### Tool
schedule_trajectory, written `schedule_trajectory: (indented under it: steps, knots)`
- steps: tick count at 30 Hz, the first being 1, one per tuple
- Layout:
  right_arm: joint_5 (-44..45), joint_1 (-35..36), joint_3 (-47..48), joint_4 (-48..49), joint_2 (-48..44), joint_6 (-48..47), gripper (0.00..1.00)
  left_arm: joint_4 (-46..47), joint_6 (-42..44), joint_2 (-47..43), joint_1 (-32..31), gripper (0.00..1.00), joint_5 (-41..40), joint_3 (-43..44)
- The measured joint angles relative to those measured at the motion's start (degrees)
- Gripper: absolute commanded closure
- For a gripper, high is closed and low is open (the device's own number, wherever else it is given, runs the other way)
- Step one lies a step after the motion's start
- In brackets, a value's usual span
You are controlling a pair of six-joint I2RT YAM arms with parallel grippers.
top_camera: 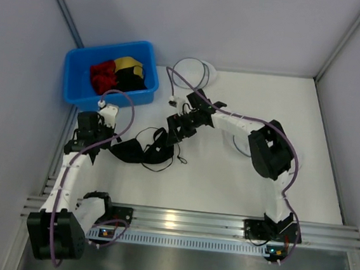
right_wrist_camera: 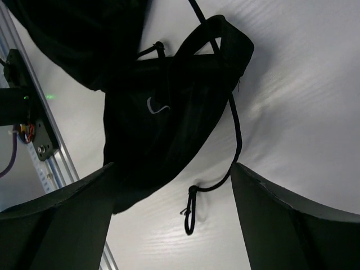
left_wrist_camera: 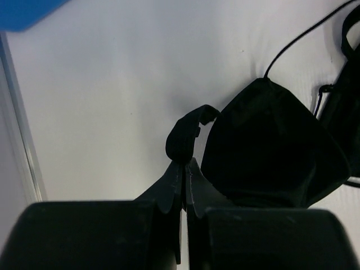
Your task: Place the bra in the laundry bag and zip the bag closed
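As the bra [top_camera: 141, 149] lies spread on the surface [top_camera: 226, 184] between the arms, nothing of the task is judged done; bagging and zipping are both left. The left gripper [left_wrist_camera: 184, 169] jaws are clamped together on a bra strap loop, while the right gripper [right_wrist_camera: 171, 169] jaws are held wide apart over a cup. The laundry bag [top_camera: 189, 69] is seen at the far edge with nothing dark inside, and a red garment [top_camera: 101, 76] and a yellow-and-black garment [top_camera: 130, 68] are held in the blue bin [top_camera: 72, 77].

White table [top_camera: 226, 184], grey walls [top_camera: 210, 17], aluminium front rail [top_camera: 191, 222]

On table [top_camera: 226, 184]: bra [top_camera: 134, 151] centre-left, bin [top_camera: 116, 98] behind it
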Motion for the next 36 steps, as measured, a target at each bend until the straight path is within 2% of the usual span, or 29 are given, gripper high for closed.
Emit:
schedule_trajectory:
  steps: [2,5,6,7,10,11,12,17,22,26,27,29,30,36]
  knots:
    - [0.11,0.59,0.74,-0.26,2.56,0.37,0.21,-0.13,3.69,-0.24,0.92,1.0,2.12,-0.44]
    - [-0.15,0.72,1.07,-0.81,5.75,1.22,0.36,-1.55,10.05,-0.44,1.92,1.0,9.44,-0.44]
    - [-0.33,0.72,1.01,-0.94,6.34,1.44,0.44,-2.32,12.96,-0.83,2.12,1.0,12.57,-0.46]
    - [-0.76,0.74,0.9,-1.01,6.84,1.88,0.59,-2.99,15.47,-1.27,2.14,1.0,15.17,-0.48]
    - [-1.46,0.83,0.07,-0.42,6.93,2.64,0.83,-6.08,24.92,-2.97,2.16,1.0,24.28,-0.48]
    - [-1.51,0.87,-0.33,-0.13,6.93,2.78,0.97,-7.26,28.5,-3.3,2.19,1.0,27.06,-0.46]
    - [-1.49,0.87,-0.92,0.22,6.91,2.91,1.0,-8.85,32.72,-3.48,2.16,1.0,29.7,-0.46]
    - [-0.83,-0.24,-4.52,0.87,5.2,3.72,1.0,-15.28,51.47,-2.16,0.92,1.0,35.6,-1.01]
    - [0.76,-3.19,-8.85,1.2,-0.74,3.74,1.0,-17.29,61.75,5.73,-4.94,0.95,35.32,-1.36]
    - [2.43,-4.59,-10.67,1.64,-5.31,3.1,1.0,-17.49,66.69,9.97,-9.51,0.7,32.54,-2.36]
    - [2.71,-4.59,-10.8,1.6,-5.88,2.84,1.0,-17.75,67.67,11.08,-10.67,0.6,31.67,-2.58]
    - [3.21,-4.52,-11.13,1.81,-6.49,2.23,1.0,-17.99,68.15,12.61,-11.74,0.53,30.64,-2.51]
    - [3.5,-4.52,-11.19,1.86,-6.49,1.88,1.0,-18.25,67.65,13.31,-11.85,0.4,30.08,-2.29]
    - [7.54,-4.55,-11.85,1.03,-6.49,-0.2,1.0,-19.02,58.47,13.2,-11.74,0.38,28.2,4.39]
